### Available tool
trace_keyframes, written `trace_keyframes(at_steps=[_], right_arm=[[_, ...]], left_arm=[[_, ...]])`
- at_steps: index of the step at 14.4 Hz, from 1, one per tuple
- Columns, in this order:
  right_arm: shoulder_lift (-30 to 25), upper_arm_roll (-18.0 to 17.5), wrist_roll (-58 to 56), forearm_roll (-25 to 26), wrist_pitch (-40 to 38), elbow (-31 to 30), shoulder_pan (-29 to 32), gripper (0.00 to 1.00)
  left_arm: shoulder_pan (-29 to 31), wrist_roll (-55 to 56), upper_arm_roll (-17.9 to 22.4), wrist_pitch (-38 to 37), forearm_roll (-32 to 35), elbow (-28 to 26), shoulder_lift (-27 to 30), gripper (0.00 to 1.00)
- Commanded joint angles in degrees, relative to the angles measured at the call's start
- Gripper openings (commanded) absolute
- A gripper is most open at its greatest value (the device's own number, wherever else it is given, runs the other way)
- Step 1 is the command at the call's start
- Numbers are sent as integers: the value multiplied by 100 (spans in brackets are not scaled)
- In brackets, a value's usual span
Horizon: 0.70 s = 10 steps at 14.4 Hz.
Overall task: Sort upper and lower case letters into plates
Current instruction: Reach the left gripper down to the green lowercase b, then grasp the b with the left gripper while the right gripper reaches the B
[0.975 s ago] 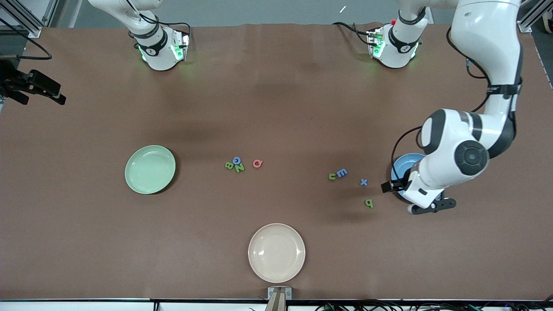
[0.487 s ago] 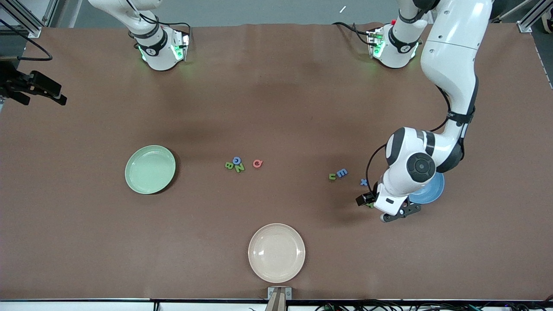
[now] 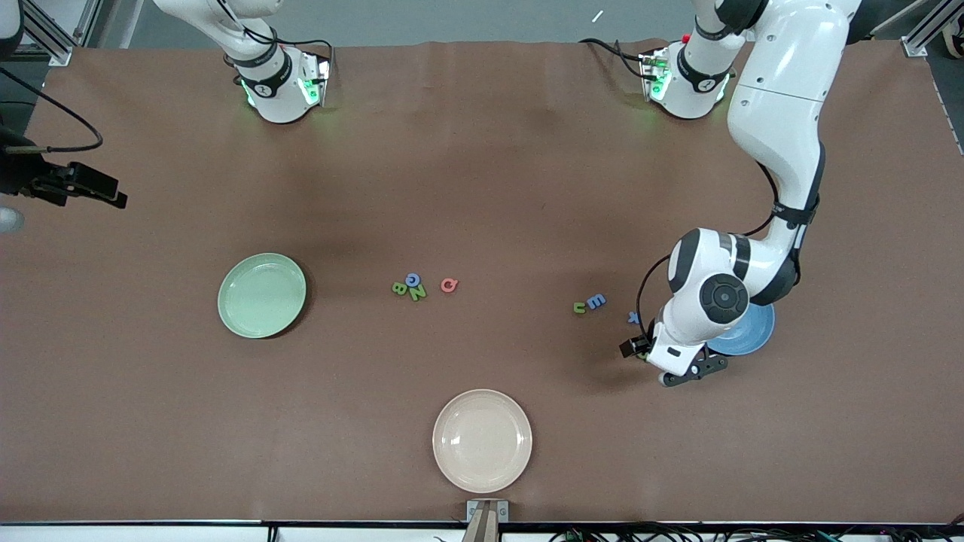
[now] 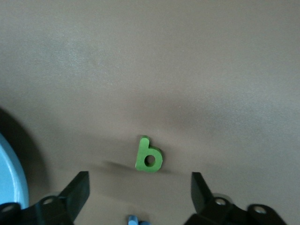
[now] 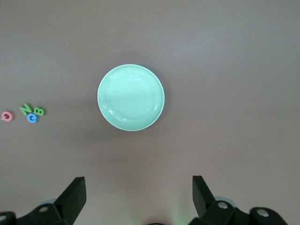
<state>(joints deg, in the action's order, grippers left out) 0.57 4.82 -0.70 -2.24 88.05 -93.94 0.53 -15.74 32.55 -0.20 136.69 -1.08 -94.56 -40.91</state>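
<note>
My left gripper [image 4: 139,187] is open, low over the table, and the green q [image 4: 149,156] lies flat just ahead of its fingertips, untouched. In the front view the left hand hides the q. A bit of the blue x [image 3: 634,318] shows beside the hand, and the green u [image 3: 579,307] and blue m [image 3: 596,302] lie a little toward the table's middle. The blue plate [image 3: 753,331] is half covered by the left arm. Green B [image 3: 398,287], green N [image 3: 417,292], blue G [image 3: 413,279] and pink-red Q [image 3: 449,285] cluster mid-table. My right gripper [image 5: 139,187] hangs open and empty, looking down on the pale green plate [image 3: 261,294].
A cream-beige plate [image 3: 482,440] sits nearest the front camera at the table's middle. Both arm bases [image 3: 279,83] stand along the edge farthest from that camera.
My left arm has swung from over the blue plate to over the green q and come down. The right hand has shifted slightly at its end of the table.
</note>
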Motion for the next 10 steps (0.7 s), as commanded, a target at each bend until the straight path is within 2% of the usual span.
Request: trace_keyframes(at_steps=[1,4,6,8,10], right_arm=[[372,2,0,21,37,121,61,100],[794,11,17,215,46,200,166,100],[875,2,62,240,28,463,141,100],[980,2,88,346,272,455,166,100],[972,2,166,216,528,341,411,100]], left_arm=[[-35,137,28,270,117,8,-84,88],[-35,243,28,297,117,43,-171,79],[-43,243,28,306,126,78,-198,72],[-70,243,37,306,126,87,-216,64],[-70,243,28,306,126,87,-242,58]])
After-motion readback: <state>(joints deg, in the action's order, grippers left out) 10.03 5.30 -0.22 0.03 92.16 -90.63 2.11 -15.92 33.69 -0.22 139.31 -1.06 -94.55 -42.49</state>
